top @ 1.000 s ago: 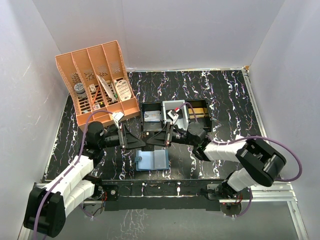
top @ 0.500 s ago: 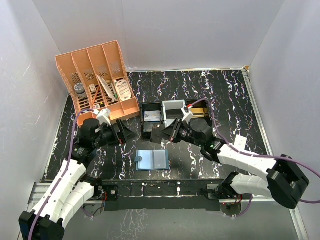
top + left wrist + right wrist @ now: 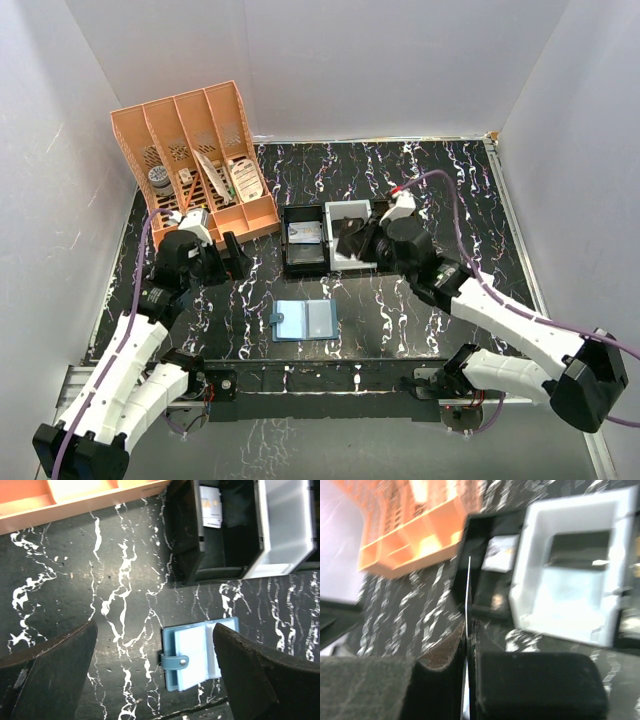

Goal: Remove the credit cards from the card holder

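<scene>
Card (image 3: 468, 587), apparently a thin edge clenched in my right pincer (image 3: 469, 630), has moved from the open card holder (image 3: 303, 321), near centre, to over the white tray (image 3: 350, 264); left pincer (image 3: 155, 629) gapes, withdrawn leftward.

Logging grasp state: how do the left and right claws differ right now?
The left claw is open wide; the right claw is shut on a thin card, seen edge-on. The left claw holds nothing, with the card holder lying ahead of it; the right claw is near the white tray. Both are dark two-finger claws.
</scene>
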